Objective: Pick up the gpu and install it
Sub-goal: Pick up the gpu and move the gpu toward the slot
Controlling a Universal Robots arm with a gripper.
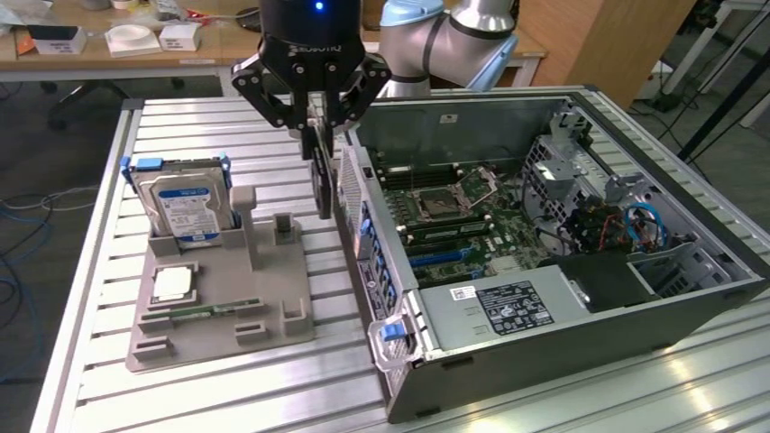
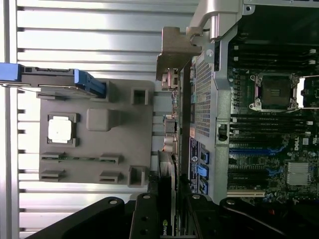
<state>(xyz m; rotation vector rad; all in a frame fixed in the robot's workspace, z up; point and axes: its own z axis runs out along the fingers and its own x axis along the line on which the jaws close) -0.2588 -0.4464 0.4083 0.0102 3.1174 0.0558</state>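
Bright, even indoor light falls from overhead on an open computer case (image 1: 542, 365). The slatted metal table (image 1: 216, 397) around the case throws back streaks of white glare. Inside the case, the deeper corners sit in soft shadow. Just beside the case, the black gripper (image 1: 319, 144) and the gpu (image 1: 324, 194) clamped in it show dark, with a small blue light (image 1: 319, 7) glowing above them.

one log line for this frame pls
gripper: shut on gpu | gpu: on edge, between tray and case | install: not done
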